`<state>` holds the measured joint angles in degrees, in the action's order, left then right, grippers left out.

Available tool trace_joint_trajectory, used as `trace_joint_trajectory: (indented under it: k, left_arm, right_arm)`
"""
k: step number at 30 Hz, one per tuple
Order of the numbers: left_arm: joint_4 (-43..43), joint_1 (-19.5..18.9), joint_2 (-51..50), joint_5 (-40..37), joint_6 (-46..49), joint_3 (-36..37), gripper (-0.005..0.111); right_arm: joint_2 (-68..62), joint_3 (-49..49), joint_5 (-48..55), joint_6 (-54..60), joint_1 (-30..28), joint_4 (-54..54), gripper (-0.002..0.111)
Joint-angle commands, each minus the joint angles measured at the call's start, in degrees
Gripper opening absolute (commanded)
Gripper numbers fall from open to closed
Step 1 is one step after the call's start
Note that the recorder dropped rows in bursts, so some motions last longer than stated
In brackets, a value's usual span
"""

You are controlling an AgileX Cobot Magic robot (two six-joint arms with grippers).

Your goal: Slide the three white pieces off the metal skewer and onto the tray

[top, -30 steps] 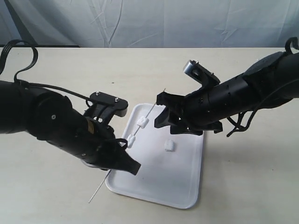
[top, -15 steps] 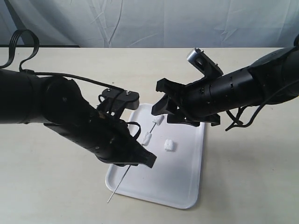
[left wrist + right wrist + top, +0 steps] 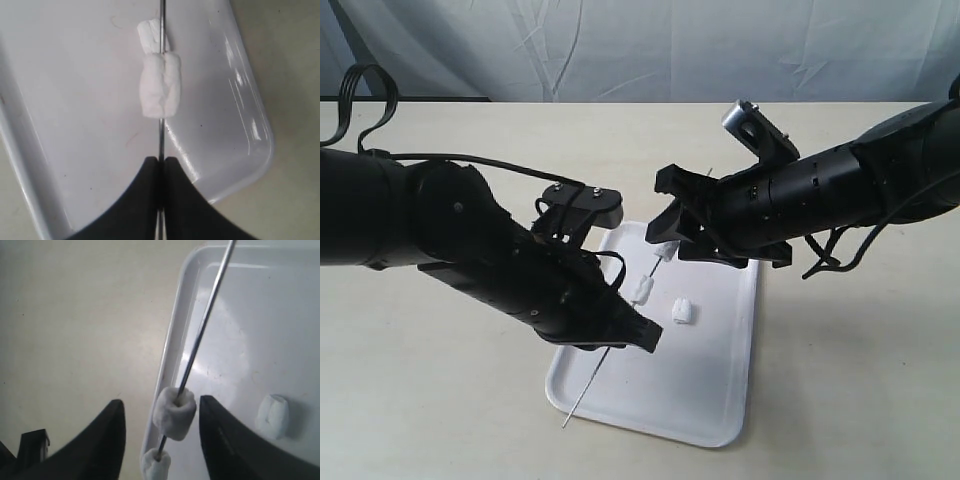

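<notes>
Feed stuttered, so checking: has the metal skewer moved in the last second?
Yes. The metal skewer has shifted right: its lower tip was over the table left of the tray, and now sits at the tray's near left corner.

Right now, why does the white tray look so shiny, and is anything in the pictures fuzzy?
Left wrist view: bright glare streaks the tray near one rim, while the piece on the skewer looks fairly sharp. Right wrist view: a pale glare patch on the tray, and the dark fingers are a bit soft. Exterior view: even light, soft shadows under the arms.
</notes>
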<state>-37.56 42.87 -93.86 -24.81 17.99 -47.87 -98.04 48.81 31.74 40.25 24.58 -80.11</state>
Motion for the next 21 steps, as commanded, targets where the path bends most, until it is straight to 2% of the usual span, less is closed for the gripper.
trace_joint_trajectory:
  k: [1,18,21]
  left_arm:
    - [-0.5,0.0,-0.1,0.5,0.2,-0.3,0.000]
    - [-0.2,0.0,-0.1,-0.8,0.4,-2.2,0.000]
    - [-0.2,0.0,-0.1,-0.7,0.4,-2.2,0.000]
  right_arm:
    - [0.5,0.0,-0.5,0.5,0.1,-0.5,0.042]
    - [0.5,0.0,-1.2,0.5,0.1,-1.5,0.041]
    - [0.5,0.0,-1.3,0.5,0.1,-1.5,0.029]
